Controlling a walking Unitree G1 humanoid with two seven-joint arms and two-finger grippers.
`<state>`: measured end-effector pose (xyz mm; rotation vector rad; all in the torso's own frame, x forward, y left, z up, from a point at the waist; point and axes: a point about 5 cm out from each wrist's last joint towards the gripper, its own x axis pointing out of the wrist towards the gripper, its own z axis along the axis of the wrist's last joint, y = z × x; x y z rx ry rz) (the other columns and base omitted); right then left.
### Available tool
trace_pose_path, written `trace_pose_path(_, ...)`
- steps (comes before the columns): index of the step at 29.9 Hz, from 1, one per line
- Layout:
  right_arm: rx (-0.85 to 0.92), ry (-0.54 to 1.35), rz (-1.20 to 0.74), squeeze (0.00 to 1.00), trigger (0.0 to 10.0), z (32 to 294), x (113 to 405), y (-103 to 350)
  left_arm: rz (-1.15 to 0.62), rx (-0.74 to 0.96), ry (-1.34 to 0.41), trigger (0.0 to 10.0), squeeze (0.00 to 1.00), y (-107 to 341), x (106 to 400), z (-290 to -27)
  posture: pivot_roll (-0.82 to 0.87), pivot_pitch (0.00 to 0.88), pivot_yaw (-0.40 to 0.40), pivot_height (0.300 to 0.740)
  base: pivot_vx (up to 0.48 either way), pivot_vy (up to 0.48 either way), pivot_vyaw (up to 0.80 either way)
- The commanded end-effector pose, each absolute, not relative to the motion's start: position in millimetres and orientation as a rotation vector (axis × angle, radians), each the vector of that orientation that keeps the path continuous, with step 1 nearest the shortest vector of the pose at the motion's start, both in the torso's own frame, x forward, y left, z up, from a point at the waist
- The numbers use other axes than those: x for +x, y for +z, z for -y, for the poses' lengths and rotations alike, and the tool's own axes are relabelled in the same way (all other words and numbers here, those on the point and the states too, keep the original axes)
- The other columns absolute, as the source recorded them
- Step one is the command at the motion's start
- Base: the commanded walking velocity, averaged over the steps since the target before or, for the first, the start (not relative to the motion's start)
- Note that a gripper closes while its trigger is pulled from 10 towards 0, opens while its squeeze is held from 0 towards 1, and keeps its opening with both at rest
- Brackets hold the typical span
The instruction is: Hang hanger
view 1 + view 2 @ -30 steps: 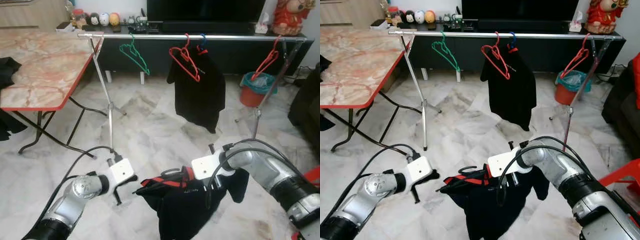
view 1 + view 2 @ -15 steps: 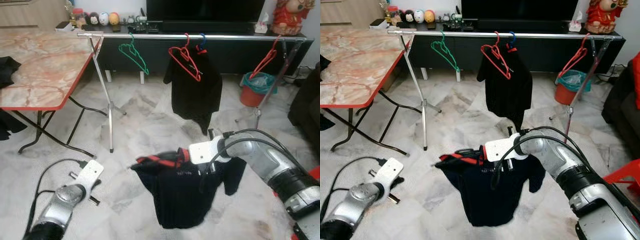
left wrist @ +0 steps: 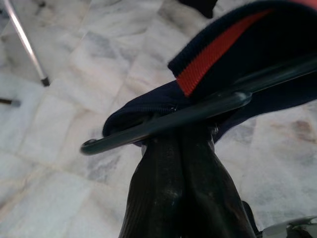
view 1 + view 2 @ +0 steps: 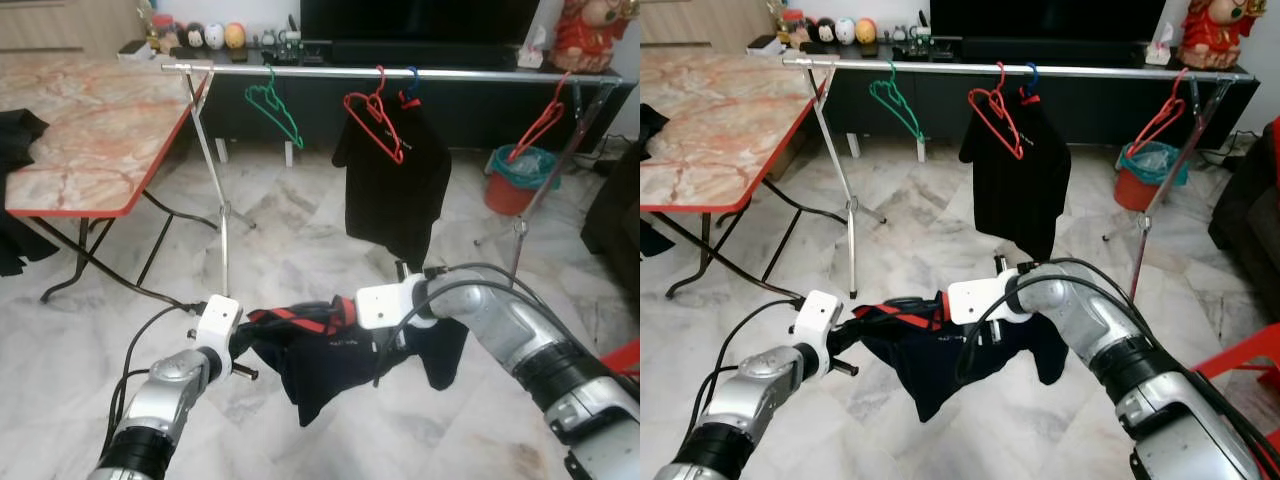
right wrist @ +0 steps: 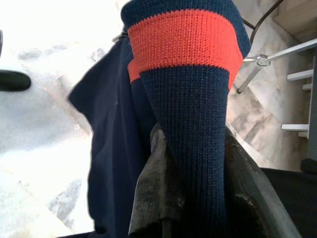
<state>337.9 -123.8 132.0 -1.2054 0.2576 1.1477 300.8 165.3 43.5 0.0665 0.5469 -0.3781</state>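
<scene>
A navy shirt (image 4: 330,372) with a red-striped collar (image 5: 185,37) hangs from my right gripper, a dark hanger (image 3: 198,111) only partly inside it, low over the floor. My right gripper (image 4: 343,316) is shut on the collar. At the shirt's left end, my left gripper (image 4: 246,346) has its fingers (image 3: 163,183) pressed together, their tips at the hanger's bar and the cloth. Beyond stands a metal rail (image 4: 450,74). It carries a green hanger (image 4: 273,106), a red hanger (image 4: 376,122), a black shirt (image 4: 396,190) on a blue hanger, and another red hanger (image 4: 541,124) at its right end.
A marble-topped folding table (image 4: 80,150) stands at the left, its legs near the rail's left stand (image 4: 222,220). A red bin (image 4: 513,182) sits behind the rail's right stand. A dark TV console runs along the back. A red chair edge (image 4: 627,356) is at the right.
My left arm has swung up from the lower left and closed at the shirt's left end. The right gripper carried the shirt a little up and left.
</scene>
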Motion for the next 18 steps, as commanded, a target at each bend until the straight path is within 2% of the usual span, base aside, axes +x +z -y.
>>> trace_pose_path(1, -1.180, 1.096, -0.201, 0.00, 10.0, 121.4, 345.9, 148.2, -0.545, 0.066, -0.341, 10.0, 0.00, 47.0, 303.9, -165.1, 0.07, 0.000, 0.013, 0.740, 0.000, 0.000, 0.00)
trace_pose_path(11, -1.130, 1.082, -0.174, 0.00, 10.0, 113.1, 345.9, 153.2, -0.552, 0.004, -0.177, 10.0, 0.00, 48.1, 309.2, -164.2, 0.07, 0.000, 0.019, 0.740, 0.000, 0.000, 0.00)
trace_pose_path(12, -1.131, 1.082, -0.175, 0.00, 10.0, 112.8, 345.9, 152.9, -0.550, -0.021, -0.165, 10.0, 0.48, 48.9, 309.7, -162.8, 0.07, 0.000, 0.019, 0.740, 0.000, 0.000, 0.00)
trace_pose_path(13, -1.131, 1.084, -0.176, 0.00, 10.0, 112.5, 345.6, 152.2, -0.555, -0.042, -0.145, 10.0, 1.00, 48.5, 309.6, -162.6, 0.07, 0.000, 0.019, 0.740, 0.000, 0.000, 0.00)
trace_pose_path(18, -1.131, 1.090, -0.183, 0.00, 10.0, 112.1, 345.2, 151.1, -0.582, -0.138, -0.136, 10.0, 1.00, 47.8, 308.9, -158.6, 0.07, 0.000, 0.020, 0.740, 0.000, 0.000, 0.00)
